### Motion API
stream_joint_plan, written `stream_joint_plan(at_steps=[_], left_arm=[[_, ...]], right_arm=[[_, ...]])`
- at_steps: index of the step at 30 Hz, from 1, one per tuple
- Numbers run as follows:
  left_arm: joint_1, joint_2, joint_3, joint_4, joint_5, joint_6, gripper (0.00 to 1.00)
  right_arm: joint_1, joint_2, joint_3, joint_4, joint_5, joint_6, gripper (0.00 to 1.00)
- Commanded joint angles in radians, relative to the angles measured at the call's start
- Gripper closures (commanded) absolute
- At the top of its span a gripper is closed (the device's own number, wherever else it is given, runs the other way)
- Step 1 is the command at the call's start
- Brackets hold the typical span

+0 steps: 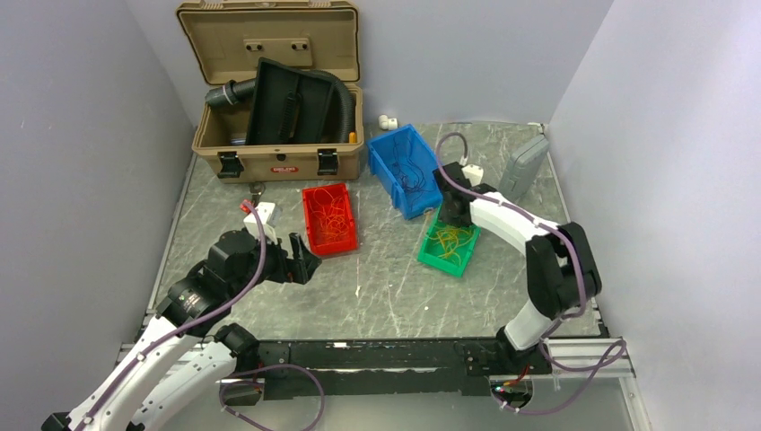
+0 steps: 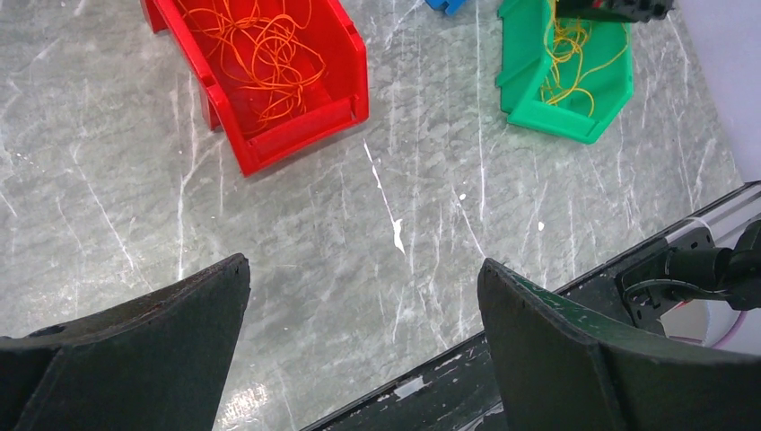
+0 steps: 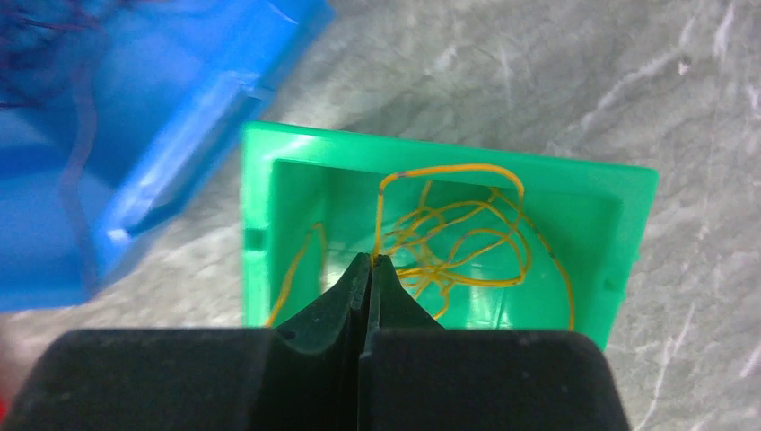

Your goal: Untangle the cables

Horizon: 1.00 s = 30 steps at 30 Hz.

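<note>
Thin yellow cables (image 3: 467,238) lie tangled in a green bin (image 3: 628,215); they also show in the top view (image 1: 449,238) and the left wrist view (image 2: 565,54). My right gripper (image 3: 370,260) hangs over the green bin, shut on one yellow strand that rises in a loop from its tips. Orange cables (image 2: 260,54) fill a red bin (image 1: 328,218). Dark cables (image 1: 415,171) lie in a blue bin (image 1: 404,169). My left gripper (image 2: 363,269) is open and empty above bare table, near the red bin's front.
An open tan case (image 1: 269,90) with a black corrugated hose (image 1: 345,99) stands at the back left. A grey box (image 1: 523,166) leans at the back right. A white connector (image 1: 262,213) lies beside the tan case. The black frame rail (image 1: 386,359) runs along the near edge.
</note>
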Motion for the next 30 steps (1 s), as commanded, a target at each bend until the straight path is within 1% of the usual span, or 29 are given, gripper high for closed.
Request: stream_joint_plan(at_steps=[1, 5, 10, 13, 16, 21, 26, 30], left_arm=[[0.004, 0.0, 0.045, 0.008, -0.005, 0.021, 0.01], [0.004, -0.002, 0.042, 0.009, -0.006, 0.024, 0.01], [0.004, 0.013, 0.044, 0.022, 0.004, 0.022, 0.01], [0.004, 0.02, 0.051, 0.018, 0.007, 0.024, 0.01], [0.004, 0.02, 0.055, 0.011, 0.007, 0.024, 0.01], [0.004, 0.015, 0.038, 0.037, 0.014, 0.024, 0.01], [0.004, 0.032, 0.05, 0.029, 0.014, 0.025, 0.01], [0.004, 0.026, 0.054, 0.01, 0.014, 0.029, 0.01]], right_arm=[[0.011, 0.064, 0.008, -0.062, 0.173, -0.008, 1.0], [0.016, 0.066, -0.021, -0.043, 0.184, -0.039, 1.0], [0.026, 0.082, -0.016, -0.051, 0.19, -0.077, 1.0], [0.03, -0.003, -0.073, 0.011, 0.164, -0.115, 1.0], [0.032, -0.08, -0.113, 0.032, 0.205, -0.158, 1.0], [0.039, -0.027, -0.092, -0.017, 0.263, -0.185, 1.0], [0.048, -0.007, -0.141, 0.073, 0.191, -0.182, 1.0], [0.06, 0.035, -0.151, 0.111, 0.178, -0.18, 1.0]])
